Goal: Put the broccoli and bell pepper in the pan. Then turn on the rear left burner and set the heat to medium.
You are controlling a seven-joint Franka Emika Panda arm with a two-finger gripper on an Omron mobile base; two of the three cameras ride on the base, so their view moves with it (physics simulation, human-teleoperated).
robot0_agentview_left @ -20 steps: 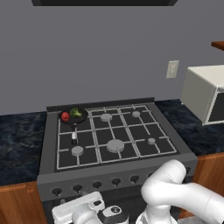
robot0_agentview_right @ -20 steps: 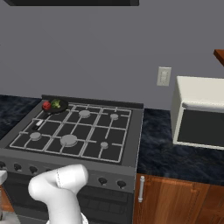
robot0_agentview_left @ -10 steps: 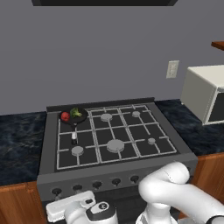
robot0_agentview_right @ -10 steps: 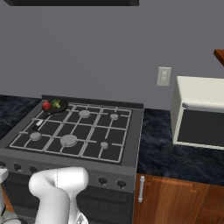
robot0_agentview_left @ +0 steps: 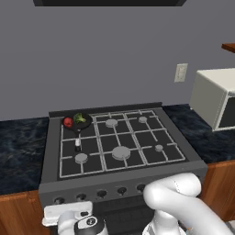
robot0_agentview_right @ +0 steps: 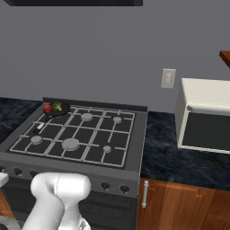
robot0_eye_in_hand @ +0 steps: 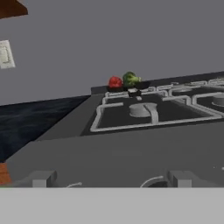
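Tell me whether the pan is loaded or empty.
Loaded. The bell pepper and the broccoli both sit inside the pan on the stove's rear left burner, side by side, the pepper on the left.

No readable text, labels, brands or numbers anywhere; stove knob markings too small.

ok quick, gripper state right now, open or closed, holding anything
Gripper: open. It sits low in front of the stove knobs; its fingers are visibly apart, and nothing is seen in its grasp.
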